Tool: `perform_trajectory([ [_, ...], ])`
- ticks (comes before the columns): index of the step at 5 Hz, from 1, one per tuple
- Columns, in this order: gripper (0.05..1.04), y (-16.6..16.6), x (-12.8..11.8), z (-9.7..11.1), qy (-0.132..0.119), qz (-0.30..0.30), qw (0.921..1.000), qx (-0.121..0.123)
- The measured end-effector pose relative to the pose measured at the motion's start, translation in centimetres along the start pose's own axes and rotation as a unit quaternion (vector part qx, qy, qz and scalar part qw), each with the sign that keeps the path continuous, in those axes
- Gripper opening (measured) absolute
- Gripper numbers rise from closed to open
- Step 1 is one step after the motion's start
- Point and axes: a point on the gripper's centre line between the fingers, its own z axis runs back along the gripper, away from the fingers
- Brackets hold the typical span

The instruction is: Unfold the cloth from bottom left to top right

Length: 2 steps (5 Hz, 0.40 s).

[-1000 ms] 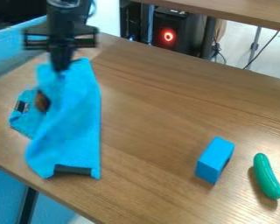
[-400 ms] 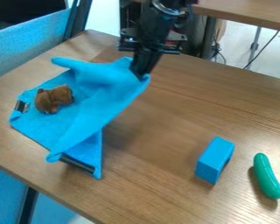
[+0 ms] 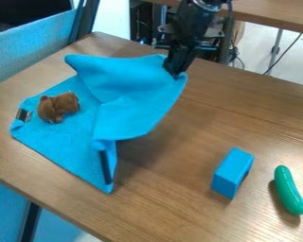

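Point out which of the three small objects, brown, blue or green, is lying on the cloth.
The brown toy, toward the left end of the cloth. The blue block and green object rest directly on the wooden table.

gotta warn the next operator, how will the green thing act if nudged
The green, cucumber-shaped piece would probably roll sideways, since its body looks rounded. Its slight curve might make it swerve or rock. The shiny surface suggests it could feel slippery.

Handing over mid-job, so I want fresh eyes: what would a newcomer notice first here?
Probably the bright blue cloth, its upper right corner held up by the black gripper. Next, the brown plush toy lying on the cloth's left part.
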Motion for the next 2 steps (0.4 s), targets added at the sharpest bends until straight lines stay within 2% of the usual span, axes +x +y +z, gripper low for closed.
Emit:
perform_trajectory([
  [2,0.051,-3.5,0.4,0.3,0.016,0.004,0.9998,-0.014],
])
